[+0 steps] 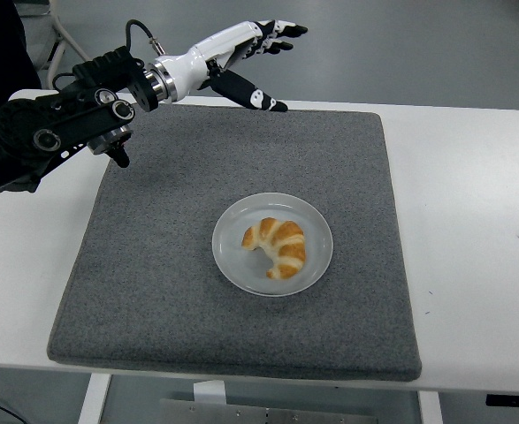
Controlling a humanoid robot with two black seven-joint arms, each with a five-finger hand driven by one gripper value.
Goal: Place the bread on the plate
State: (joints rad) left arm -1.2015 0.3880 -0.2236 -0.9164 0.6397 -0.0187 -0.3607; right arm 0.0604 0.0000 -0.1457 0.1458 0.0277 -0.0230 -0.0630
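We see the left robot hand [241,55] raised high above the far edge of the desk [471,203], well apart from the things below it. It is released: the white fingers [272,31] with black tips are spread out and point to the right, the thumb hangs lower, and nothing is inside the hand. Behind it the black arm [51,132] comes in from the left side over the far left corner of the grey mat [153,265]. This mat covers the middle of the white desk. Near the centre of the mat we find the round white plate [232,265]. The bread [277,246], a golden croissant, lies on this plate, a little curved, and it is free of any hand.
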